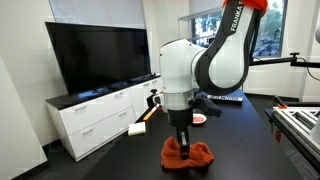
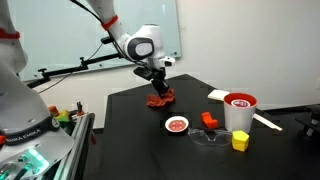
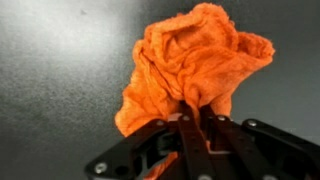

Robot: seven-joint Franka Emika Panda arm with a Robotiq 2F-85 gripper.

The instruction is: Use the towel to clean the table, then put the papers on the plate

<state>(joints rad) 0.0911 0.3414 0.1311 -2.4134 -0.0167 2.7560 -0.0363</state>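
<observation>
The orange-red towel (image 3: 195, 65) lies bunched on the black table (image 3: 50, 60). My gripper (image 3: 192, 122) is shut on a fold of the towel, seen from the wrist view. In both exterior views the gripper (image 1: 182, 138) (image 2: 155, 87) reaches straight down into the towel (image 1: 190, 155) (image 2: 160, 98), which rests on the table (image 1: 240, 145) (image 2: 130, 130). The small white plate (image 2: 177, 125) with a red centre sits nearer the table's middle; the plate (image 1: 199, 119) shows partly behind the arm. Pale papers (image 2: 218, 95) lie flat at the far side; the papers (image 1: 138, 128) also appear near the table edge.
A red-rimmed cup (image 2: 239, 110), a yellow block (image 2: 240, 141), a red block (image 2: 208, 120) and clear safety glasses stand near the plate. A white cabinet (image 1: 95, 120) with a large screen (image 1: 95, 55) lines the wall. Metal frames (image 1: 300, 125) border the table.
</observation>
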